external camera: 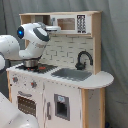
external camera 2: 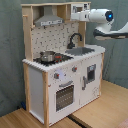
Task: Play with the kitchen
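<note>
The kitchen [external camera: 75, 100] [external camera 2: 40, 85] is a white and light-wood toy with a black faucet [external camera: 84, 59] [external camera 2: 75, 39] over a grey sink [external camera: 72, 74] [external camera 2: 80, 51]. A small metal pot [external camera: 31, 63] [external camera 2: 48, 56] stands on the stovetop. Below it is the oven door [external camera: 26, 105] [external camera 2: 65, 96], and the hood [external camera 2: 49, 20] hangs above. My gripper [external camera: 54, 29] [external camera 2: 76, 16] is up at the microwave shelf [external camera: 70, 23] [external camera 2: 80, 7], right against its front. My white wrist [external camera: 32, 37] [external camera 2: 100, 15] hovers above the counter.
A grey curtain [external camera: 115, 50] [external camera 2: 10, 50] hangs behind the kitchen. The toy stands on a wooden surface [external camera 2: 100, 115]. Part of my white arm base [external camera: 10, 115] fills the lower left corner of the first exterior view.
</note>
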